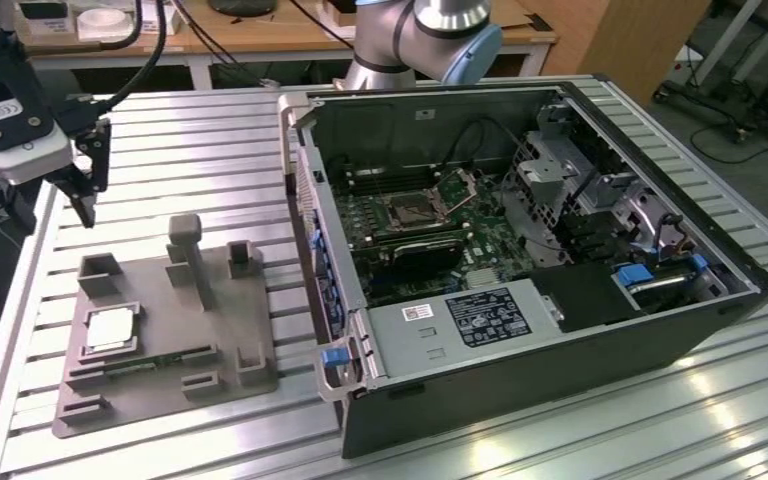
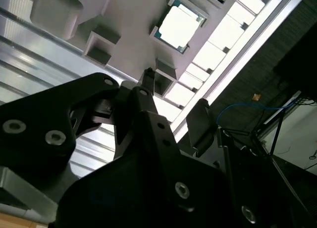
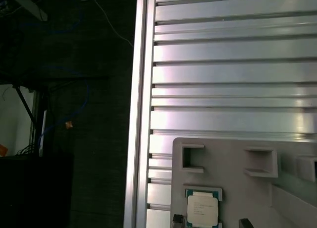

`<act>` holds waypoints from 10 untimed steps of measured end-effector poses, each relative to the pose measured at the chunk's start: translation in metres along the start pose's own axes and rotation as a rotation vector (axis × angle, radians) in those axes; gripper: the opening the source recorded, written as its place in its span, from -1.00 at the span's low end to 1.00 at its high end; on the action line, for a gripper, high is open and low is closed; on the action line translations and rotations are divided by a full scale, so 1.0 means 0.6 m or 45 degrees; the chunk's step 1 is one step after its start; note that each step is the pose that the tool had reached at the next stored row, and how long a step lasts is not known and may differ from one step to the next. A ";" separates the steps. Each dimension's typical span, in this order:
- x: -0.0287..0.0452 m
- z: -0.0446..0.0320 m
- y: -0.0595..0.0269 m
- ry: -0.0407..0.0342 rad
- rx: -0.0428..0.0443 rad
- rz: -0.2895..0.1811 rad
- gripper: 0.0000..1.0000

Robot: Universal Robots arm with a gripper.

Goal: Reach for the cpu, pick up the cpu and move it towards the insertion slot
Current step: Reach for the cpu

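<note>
The cpu (image 1: 111,328) is a small square chip with a pale metal top. It lies flat in a recess of the grey fixture plate (image 1: 144,285) at the exterior view's left. My gripper (image 1: 80,200) hangs open above the table, beyond the plate's far left corner and well above the chip, with nothing in it. In both wrist views the cpu (image 2: 179,24) (image 3: 202,209) shows beyond the gripper (image 2: 173,91), whose dark fingertips (image 3: 177,219) stand apart. The insertion slot (image 1: 414,210) is the metal-framed socket on the green motherboard inside the open computer case.
The open computer case (image 1: 544,330) fills the middle and right of the ribbed aluminium table (image 1: 197,130). Upright grey posts (image 1: 185,240) rise from the fixture, and a green memory strip (image 1: 157,362) lies near its front. The table edge (image 3: 140,114) runs close beside the plate.
</note>
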State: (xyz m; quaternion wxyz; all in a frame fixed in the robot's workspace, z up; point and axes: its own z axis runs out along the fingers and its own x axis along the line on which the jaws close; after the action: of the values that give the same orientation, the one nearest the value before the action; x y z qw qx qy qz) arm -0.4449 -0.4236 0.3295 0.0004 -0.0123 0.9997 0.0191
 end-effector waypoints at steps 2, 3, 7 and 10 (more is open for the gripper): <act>0.000 0.006 -0.001 0.0002 0.000 -0.001 0.07; 0.001 0.009 -0.002 0.0003 0.000 -0.001 0.07; 0.002 0.020 -0.008 -0.0002 0.000 -0.003 0.07; 0.002 0.027 -0.011 -0.0022 0.000 -0.004 0.20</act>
State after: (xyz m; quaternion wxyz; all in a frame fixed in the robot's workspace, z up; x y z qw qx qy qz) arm -0.4461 -0.4297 0.3133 0.0013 -0.0138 0.9997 0.0191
